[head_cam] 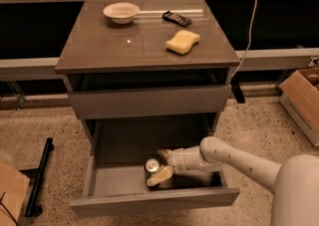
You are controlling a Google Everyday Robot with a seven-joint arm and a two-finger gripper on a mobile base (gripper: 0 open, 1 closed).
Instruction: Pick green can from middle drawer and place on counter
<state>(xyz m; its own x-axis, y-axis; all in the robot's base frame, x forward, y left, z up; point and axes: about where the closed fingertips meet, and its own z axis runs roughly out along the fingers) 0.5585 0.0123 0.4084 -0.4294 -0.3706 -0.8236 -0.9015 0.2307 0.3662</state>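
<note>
The green can [151, 164] stands upright on the floor of the open middle drawer [114, 181], near the middle, its silver top facing up. My gripper [155, 168] reaches into the drawer from the right on the white arm [234, 158]. It is open, with one jaw behind the can and the other in front, close to its sides. The can still rests on the drawer floor. The counter [134, 46] is the glossy top of the cabinet, above the drawer.
On the counter lie a white bowl [121, 12], a black remote [176, 18] and a yellow sponge [183, 41]. The upper drawer front [149, 101] is closed above the open one. A cardboard box [304, 95] stands at the right, a black bar [40, 176] lies on the floor at the left.
</note>
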